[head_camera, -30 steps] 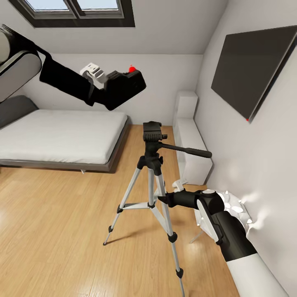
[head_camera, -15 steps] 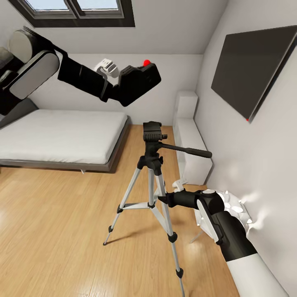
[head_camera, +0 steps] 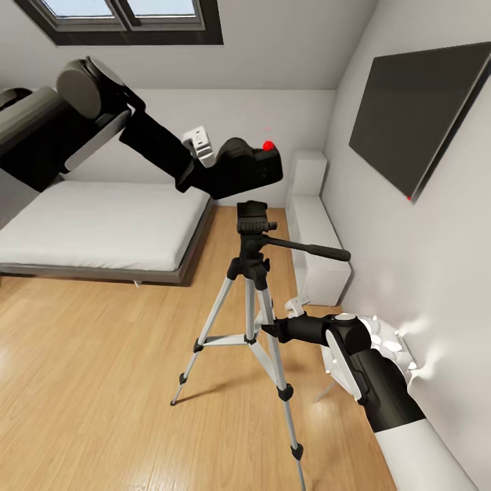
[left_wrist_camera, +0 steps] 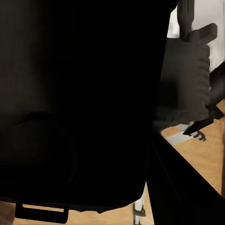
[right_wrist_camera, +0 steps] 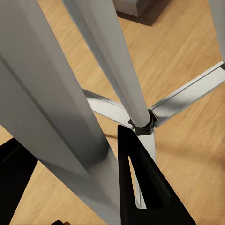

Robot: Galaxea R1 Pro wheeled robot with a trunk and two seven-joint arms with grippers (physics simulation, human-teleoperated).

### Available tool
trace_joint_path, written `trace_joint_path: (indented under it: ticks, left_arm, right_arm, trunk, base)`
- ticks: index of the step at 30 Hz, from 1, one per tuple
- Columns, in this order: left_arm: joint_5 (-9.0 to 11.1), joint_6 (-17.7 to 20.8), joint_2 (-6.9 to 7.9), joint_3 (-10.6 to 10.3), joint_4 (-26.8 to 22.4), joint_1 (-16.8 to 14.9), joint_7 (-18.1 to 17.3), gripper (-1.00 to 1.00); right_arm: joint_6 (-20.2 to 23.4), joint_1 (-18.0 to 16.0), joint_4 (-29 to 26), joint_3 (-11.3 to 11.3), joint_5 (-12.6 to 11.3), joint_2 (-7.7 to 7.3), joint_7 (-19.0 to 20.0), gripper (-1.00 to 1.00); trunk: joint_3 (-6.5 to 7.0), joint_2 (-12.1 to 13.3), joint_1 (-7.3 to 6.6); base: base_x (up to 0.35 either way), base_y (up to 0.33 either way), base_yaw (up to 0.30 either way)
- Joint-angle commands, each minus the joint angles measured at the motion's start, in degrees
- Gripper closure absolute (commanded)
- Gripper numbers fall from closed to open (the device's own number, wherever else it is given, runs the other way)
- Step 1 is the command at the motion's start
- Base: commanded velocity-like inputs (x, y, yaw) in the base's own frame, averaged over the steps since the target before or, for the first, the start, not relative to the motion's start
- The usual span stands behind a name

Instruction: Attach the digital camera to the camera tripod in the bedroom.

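Note:
The black digital camera (head_camera: 247,172), with a red dot on top of its right end, hangs just above and slightly left of the camera tripod's black head (head_camera: 251,217). My left gripper (head_camera: 217,176) is shut on the camera from the bed side. In the left wrist view the camera's dark body (left_wrist_camera: 79,103) hides all but one black finger, and the tripod head (left_wrist_camera: 185,79) lies beyond it. The camera tripod (head_camera: 251,300) stands on the wood floor, its pan handle (head_camera: 314,249) pointing right. My right gripper (head_camera: 269,332) is shut on a silver tripod leg (right_wrist_camera: 56,117), with one black finger (right_wrist_camera: 140,187) beside it.
A low grey bed (head_camera: 95,225) lies at the left. A white cabinet (head_camera: 314,232) and a wall TV (head_camera: 416,116) are on the right wall. A white flower-shaped lamp (head_camera: 399,349) stands behind my right forearm. A skylight (head_camera: 123,17) is overhead.
My left arm has carried the camera to the right and down, from high near the skylight to just over the tripod head. The right arm and the tripod have stayed still.

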Motion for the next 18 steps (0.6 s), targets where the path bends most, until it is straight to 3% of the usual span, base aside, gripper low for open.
trace_joint_path:
  ticks: [1,6,12,13,14,18]
  left_arm:
    - [0.39,0.15,0.07,-0.14,-0.12,-0.15,-0.14,1.0]
    - [0.5,0.14,-0.25,-0.12,-0.14,-0.14,-3.16,1.0]
    - [0.63,0.15,-0.07,-0.27,-0.36,-0.15,-4.41,1.0]
    - [0.55,0.11,-0.02,-0.31,-0.36,-0.14,-5.37,1.0]
    - [0.22,-0.05,0.0,-0.56,-0.15,-0.16,-9.17,1.0]
    - [-0.25,-0.1,0.09,-1.01,-0.29,-0.16,-12.13,1.0]
  right_arm:
    - [-0.21,-0.04,0.21,0.06,4.46,-0.03,0.0,1.0]
    - [-0.21,-0.04,0.21,0.06,4.46,-0.03,0.0,1.0]
    - [-0.22,-0.04,0.19,0.06,4.46,-0.03,0.0,1.0]
    - [-0.2,-0.04,0.18,0.06,4.46,-0.03,0.0,1.0]
    - [-0.2,-0.04,0.19,0.06,4.46,-0.03,0.0,1.0]
    - [-0.17,-0.04,0.2,0.06,4.46,-0.03,0.0,1.0]
  trunk:
    - [-0.12,-0.09,0.04]
    - [-0.12,-0.09,0.04]
    - [-0.12,-0.09,0.04]
    - [-0.12,-0.09,0.04]
    - [-0.12,-0.09,0.04]
    - [-0.12,-0.09,0.04]
  base:
    - [0.0,0.0,0.0]
    - [0.0,0.0,0.0]
    - [0.0,0.0,0.0]
    - [0.0,0.0,0.0]
    - [0.0,0.0,0.0]
    - [0.0,0.0,0.0]
